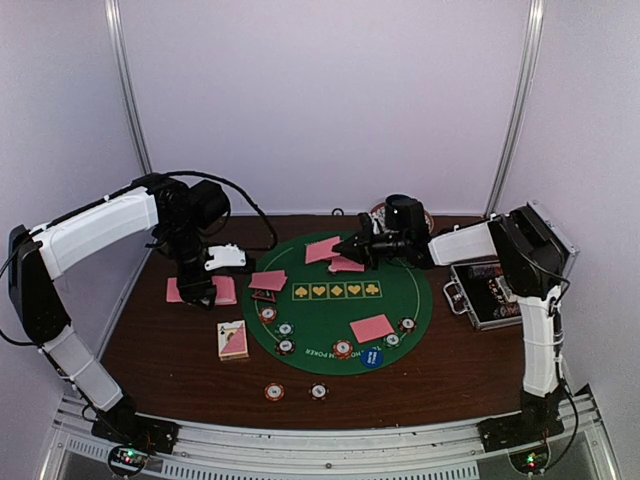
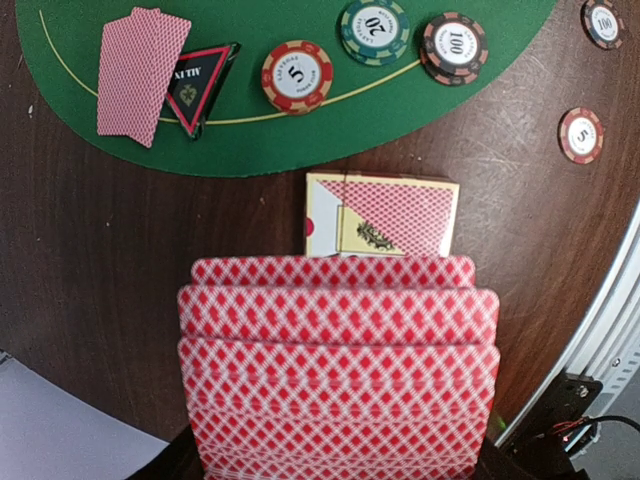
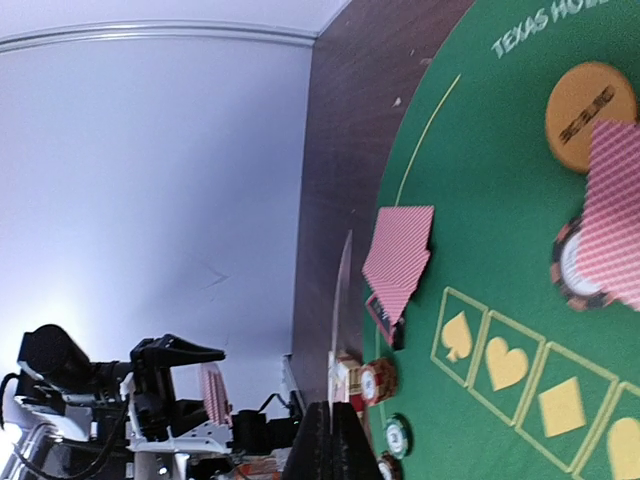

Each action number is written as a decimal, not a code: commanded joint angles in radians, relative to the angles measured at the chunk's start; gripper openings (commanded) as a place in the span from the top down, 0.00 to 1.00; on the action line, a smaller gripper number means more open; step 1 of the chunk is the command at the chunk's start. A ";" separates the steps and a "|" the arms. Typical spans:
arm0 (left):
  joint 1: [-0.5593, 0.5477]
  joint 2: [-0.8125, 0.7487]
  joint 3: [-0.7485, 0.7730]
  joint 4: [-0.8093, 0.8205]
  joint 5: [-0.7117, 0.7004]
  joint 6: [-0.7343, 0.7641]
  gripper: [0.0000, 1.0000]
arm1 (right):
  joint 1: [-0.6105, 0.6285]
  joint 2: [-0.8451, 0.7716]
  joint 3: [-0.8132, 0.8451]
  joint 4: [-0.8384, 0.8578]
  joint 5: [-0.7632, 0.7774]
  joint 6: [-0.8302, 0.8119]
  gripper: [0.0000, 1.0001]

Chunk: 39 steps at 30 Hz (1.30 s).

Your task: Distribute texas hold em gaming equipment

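- The stack of pink-backed cards (image 2: 335, 370) sits fanned in the left end effector (image 1: 197, 290), which is clamped on it, off the edge of the green mat (image 2: 300, 140).
- A card box (image 2: 385, 215) lies on the desk (image 1: 450, 370) just beyond that end effector's tips; farther out are a triangle marker (image 2: 200, 80) and chips (image 2: 297, 75).
- The right end effector (image 3: 330, 440) is clamped on a single card (image 3: 338, 310), seen edge-on, over the mat.

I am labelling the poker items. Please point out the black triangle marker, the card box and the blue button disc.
black triangle marker (image 2: 205, 80): left wrist view, its black middle.
card box (image 2: 385, 215): left wrist view, middle of its top face.
blue button disc (image 1: 372, 357): top external view, its centre.
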 commanded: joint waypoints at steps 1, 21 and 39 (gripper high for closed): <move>-0.001 -0.023 -0.002 0.009 -0.001 0.011 1.00 | -0.039 -0.013 0.144 -0.425 0.109 -0.339 1.00; -0.001 -0.034 -0.005 0.008 0.007 0.011 1.00 | -0.064 0.067 0.398 -0.854 0.411 -0.564 0.74; -0.001 -0.026 0.007 0.008 0.011 0.003 1.00 | 0.029 -0.175 0.253 -0.825 0.443 -0.574 0.50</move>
